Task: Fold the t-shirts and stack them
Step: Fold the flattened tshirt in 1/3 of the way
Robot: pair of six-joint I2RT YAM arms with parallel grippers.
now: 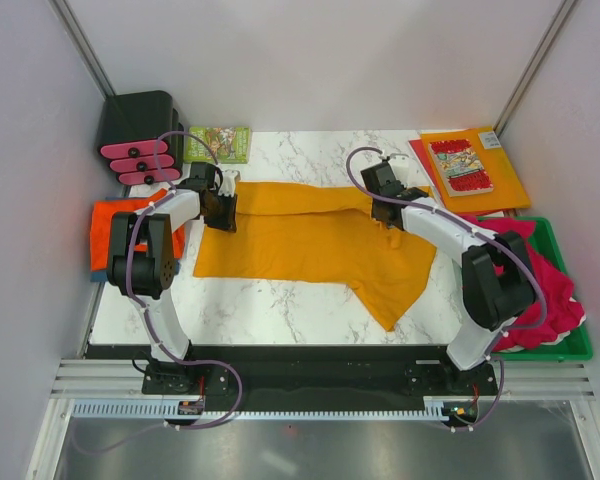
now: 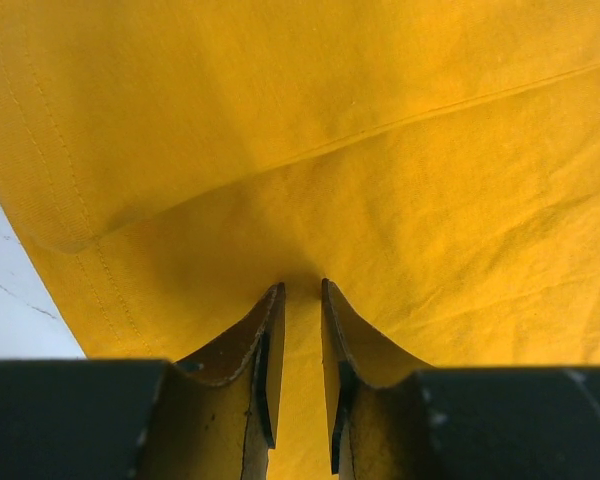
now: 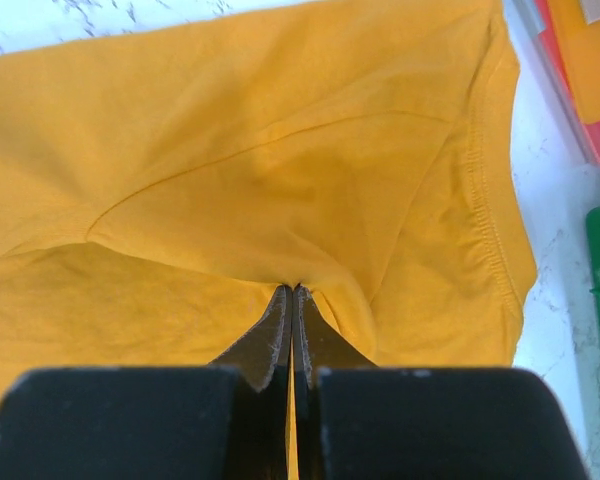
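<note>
We pinch the mustard t-shirt in right gripper only; uneven pulling could skew the fold.

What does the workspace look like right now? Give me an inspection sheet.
Surface: white marble table; no stains seen.
Job's things: mustard t-shirt spread mid-table; red-orange t-shirt folded at the left edge; crimson-pink t-shirts heaped in the green bin, right.
Clutter: orange folder with comic book, green booklet, black rack, along the far edge.
Grippers: left gripper is empty; right gripper pinches the mustard t-shirt.
Cables: purple cables loop along both arms.
Surroundings: white walls.
</note>
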